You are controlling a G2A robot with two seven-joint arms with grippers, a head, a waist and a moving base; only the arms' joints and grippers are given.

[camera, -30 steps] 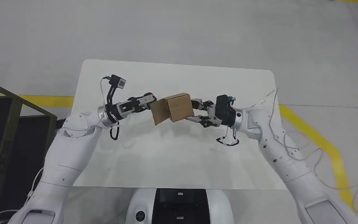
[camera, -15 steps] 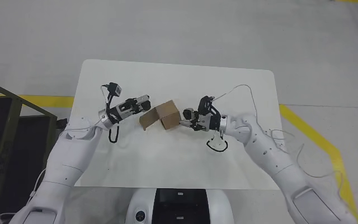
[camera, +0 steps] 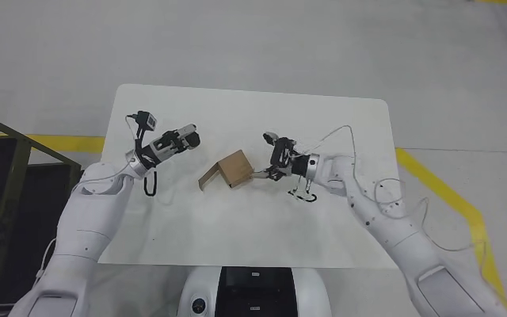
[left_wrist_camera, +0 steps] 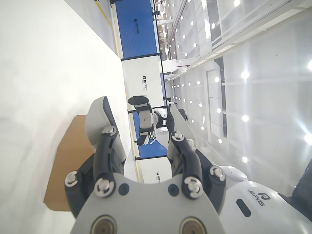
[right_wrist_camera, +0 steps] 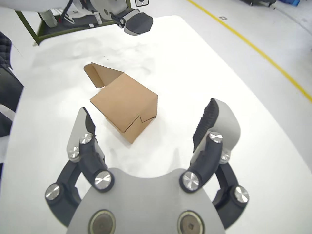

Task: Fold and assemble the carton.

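Carton [camera: 232,169]: plain brown cardboard, matte, boxy w/ sharp creases. It lies on the table [camera: 333,230] about mid-way between front & back edges, a bit toward the left edge.
Carton ends: the end facing the left arm is open, w/ one flap sticking out that has a rounded corner. The end facing the right arm is closed, its flaps meeting in a stepped seam [right_wrist_camera: 140,119].
Carton contact: between the two grippers, touching neither.
Left gripper [camera: 188,136]: about half open, nothing between the fingers. It hangs over the table's left part, toward the back edge, apart from the carton & pointed past it.
Left fingers [left_wrist_camera: 108,109]: pale smooth curved shells, dark ribbed pads inside, black link arms w/ shiny screw heads, grey metal base.
Right gripper [camera: 273,150]: jaws wide apart, empty, just beside the carton's closed end w/ a small gap.
Right fingers [right_wrist_camera: 206,120]: same build, w/ rough black pads on silver-white backs.
Table: white, smooth, flat top w/ rounded corners.
Cable [camera: 305,194]: thin, black, looped under the right wrist.
Floor line [camera: 444,190]: yellow stripe on pale grey floor beyond the right edge.
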